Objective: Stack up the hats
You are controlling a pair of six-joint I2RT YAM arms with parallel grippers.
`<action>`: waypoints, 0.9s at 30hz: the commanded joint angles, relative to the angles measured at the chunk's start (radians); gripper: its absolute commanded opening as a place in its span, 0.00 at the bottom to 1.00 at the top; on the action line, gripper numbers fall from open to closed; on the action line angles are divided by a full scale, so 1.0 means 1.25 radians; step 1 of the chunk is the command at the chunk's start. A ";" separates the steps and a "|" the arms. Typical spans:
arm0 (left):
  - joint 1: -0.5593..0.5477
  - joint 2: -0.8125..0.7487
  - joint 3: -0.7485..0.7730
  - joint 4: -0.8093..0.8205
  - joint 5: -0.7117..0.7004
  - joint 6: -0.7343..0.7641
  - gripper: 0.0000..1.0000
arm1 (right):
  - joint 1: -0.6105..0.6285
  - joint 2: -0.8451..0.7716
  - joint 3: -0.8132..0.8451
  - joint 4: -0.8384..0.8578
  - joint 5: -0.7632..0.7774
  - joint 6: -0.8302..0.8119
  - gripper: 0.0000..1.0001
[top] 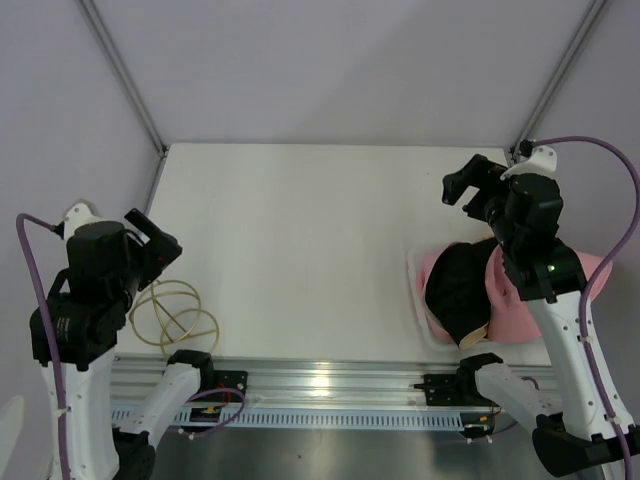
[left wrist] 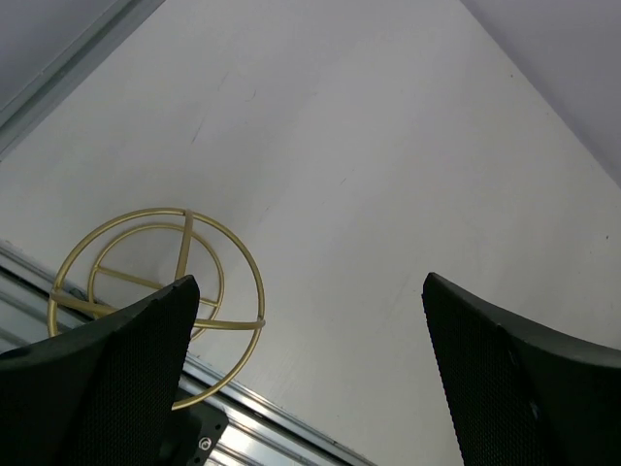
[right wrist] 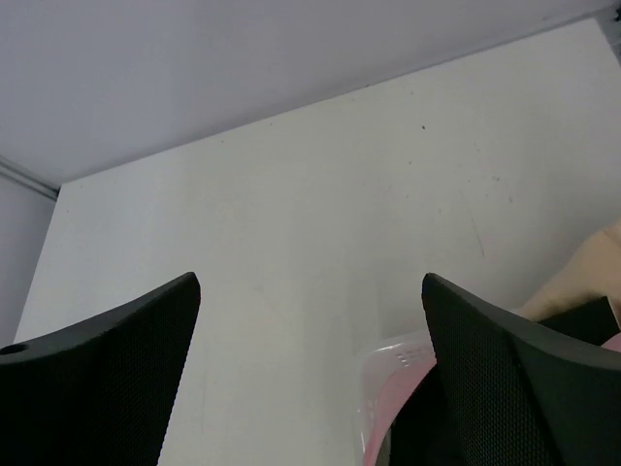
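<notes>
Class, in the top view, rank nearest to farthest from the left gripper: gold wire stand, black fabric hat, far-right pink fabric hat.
1. Gold wire stand, near left.
2. Black fabric hat, right side.
3. Pink fabric hat, far right edge.

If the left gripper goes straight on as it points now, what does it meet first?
Probably the bare table top: the left gripper, open, frames only that. The gold wire ring lies off to one side. Depth is unclear.

I read left arm elbow-up at near left | left gripper [top: 158, 236] jaws spread wide, angled inward | right arm reared up at right | right gripper [top: 462, 190] jaws equally parted, aimed left
</notes>
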 commanded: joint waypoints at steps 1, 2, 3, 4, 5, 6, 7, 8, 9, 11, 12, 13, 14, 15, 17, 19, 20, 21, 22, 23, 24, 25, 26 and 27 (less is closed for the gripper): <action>-0.006 -0.025 -0.030 -0.131 0.016 -0.032 0.99 | 0.003 0.024 -0.001 0.011 -0.028 -0.011 0.99; -0.006 -0.025 -0.045 -0.133 0.028 -0.033 0.99 | 0.003 0.027 -0.005 0.012 -0.032 -0.006 1.00; -0.006 -0.023 -0.051 -0.137 0.041 -0.038 0.99 | 0.003 0.027 -0.010 0.015 -0.043 0.001 1.00; -0.006 -0.018 -0.067 -0.140 0.046 -0.050 1.00 | 0.005 0.027 -0.022 0.021 -0.048 0.005 1.00; -0.006 -0.014 -0.090 -0.137 0.049 -0.054 1.00 | 0.002 0.026 -0.031 0.026 -0.058 0.009 0.99; -0.006 -0.009 -0.103 -0.131 0.055 -0.060 1.00 | 0.005 0.026 -0.039 0.034 -0.062 0.015 0.99; -0.006 0.004 -0.117 -0.125 0.058 -0.070 0.99 | 0.003 0.024 -0.059 0.039 -0.067 0.025 0.99; -0.006 0.013 -0.138 -0.109 0.063 -0.074 1.00 | 0.003 0.024 -0.068 0.043 -0.074 0.028 1.00; -0.006 0.022 -0.146 -0.099 0.069 -0.077 0.99 | 0.003 0.022 -0.074 0.044 -0.092 0.031 0.99; -0.006 0.041 -0.167 -0.081 0.084 -0.085 0.99 | 0.003 0.021 -0.092 0.040 -0.112 0.038 0.99; -0.006 0.049 -0.184 -0.061 0.086 -0.090 0.99 | 0.002 0.019 -0.098 0.038 -0.112 0.040 0.99; -0.006 0.055 -0.197 -0.055 0.088 -0.102 1.00 | 0.003 0.013 -0.104 0.033 -0.111 0.041 0.99; -0.006 0.068 -0.206 -0.050 0.089 -0.107 1.00 | 0.003 0.010 -0.112 0.031 -0.100 0.041 0.99; -0.006 0.077 -0.222 -0.050 0.086 -0.113 0.99 | 0.002 0.008 -0.114 0.024 -0.092 0.041 0.99; -0.006 0.100 -0.233 -0.051 0.075 -0.131 1.00 | 0.003 -0.003 -0.116 0.015 -0.075 0.037 0.99; -0.006 0.118 -0.243 -0.073 0.056 -0.163 0.99 | 0.003 -0.013 -0.120 0.014 -0.063 0.036 0.99; -0.006 0.127 -0.246 -0.075 0.040 -0.163 0.99 | 0.003 -0.019 -0.123 0.014 -0.052 0.035 0.99; -0.006 0.142 -0.248 -0.070 0.038 -0.165 1.00 | 0.003 -0.024 -0.127 0.015 -0.048 0.036 0.99; -0.006 0.149 -0.249 -0.065 0.031 -0.168 1.00 | 0.003 -0.027 -0.129 0.017 -0.047 0.033 0.99; -0.006 0.154 -0.255 -0.057 0.026 -0.169 1.00 | 0.003 -0.030 -0.130 0.019 -0.041 0.033 0.99; -0.006 0.169 -0.259 -0.050 0.022 -0.171 0.99 | 0.003 -0.032 -0.130 0.015 -0.038 0.033 0.99; -0.006 0.175 -0.264 -0.038 0.021 -0.177 1.00 | 0.003 -0.032 -0.129 0.014 -0.037 0.033 0.99; -0.006 0.184 -0.272 -0.029 0.020 -0.178 1.00 | 0.002 -0.032 -0.129 0.011 -0.032 0.033 0.99; -0.006 0.202 -0.277 -0.018 0.020 -0.177 0.99 | 0.002 -0.032 -0.128 0.010 -0.030 0.033 0.99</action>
